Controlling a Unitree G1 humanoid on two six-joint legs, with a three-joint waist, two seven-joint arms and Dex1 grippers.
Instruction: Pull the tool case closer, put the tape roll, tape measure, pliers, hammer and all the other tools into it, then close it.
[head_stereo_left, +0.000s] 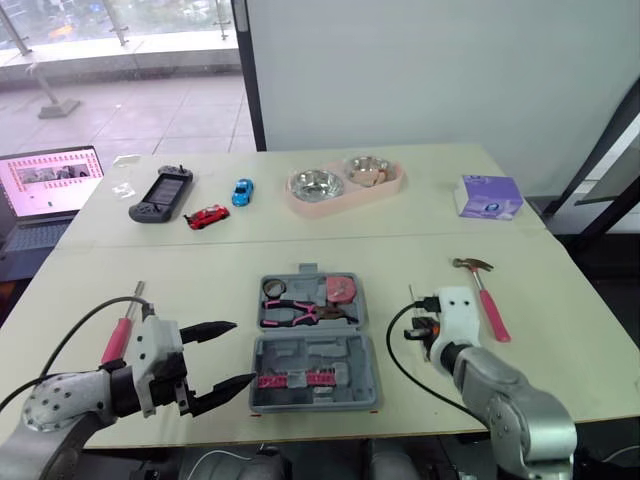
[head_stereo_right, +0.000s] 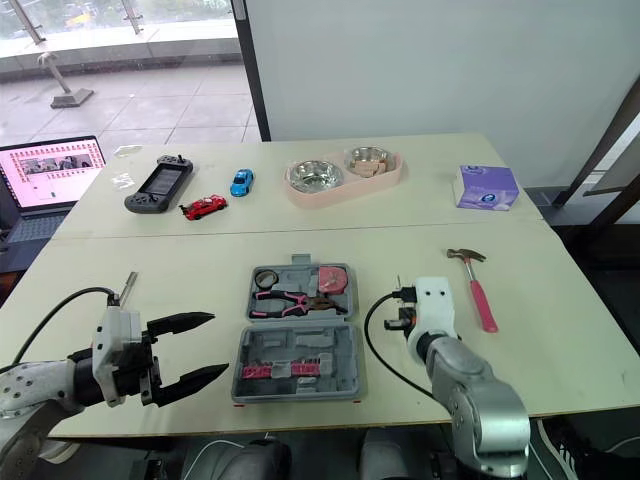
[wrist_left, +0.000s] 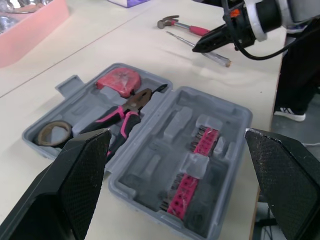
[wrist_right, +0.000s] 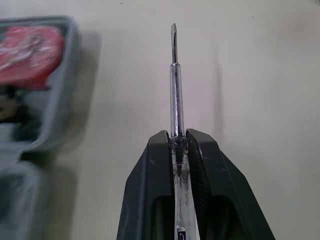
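laptop (head_stereo_left: 50, 185): sitting open, well to the left of the tool case (head_stereo_left: 345, 358) and farther back.
pink-handled screwdriver (head_stereo_left: 120, 338): lying on the table left of the tool case, on the far side of the left gripper (head_stereo_left: 243, 351), partly hidden by that arm.
left gripper: hovering just left of the tool case's near half, fingers spreading wide with nothing between them, tips pointing at the case.
game controller (head_stereo_left: 162, 193), red toy car (head_stereo_left: 207, 216), blue toy car (head_stereo_left: 242, 192): lying behind the tool case toward its left, well apart from it.
tool case: lying open and flat, both halves facing up.
tape roll (head_stereo_left: 275, 289): sitting in the far half's left corner.
pliers (head_stereo_left: 300, 313): lying across the far half, pink handles toward the left.
tape measure (head_stereo_left: 343, 290): sitting in the far half's right corner, red.
pink bit strip (head_stereo_left: 295, 380): sitting in the near half.
pink feeder (head_stereo_left: 340, 206): standing behind the tool case, carrying two steel bowls.
right gripper (wrist_right: 178, 140): working just right of the tool case, fingers clamping a metal shaft (wrist_right: 173, 65).
metal shaft: flat-tipped, sticking out past the fingertips, between tool case and hammer (head_stereo_left: 482, 290); cannot tell whether it is touching the table.
hammer: lying right of the tool case beyond the right gripper, pink handle toward the near edge.
tissue box (head_stereo_left: 488, 196): sitting behind the tool case, far to its right.
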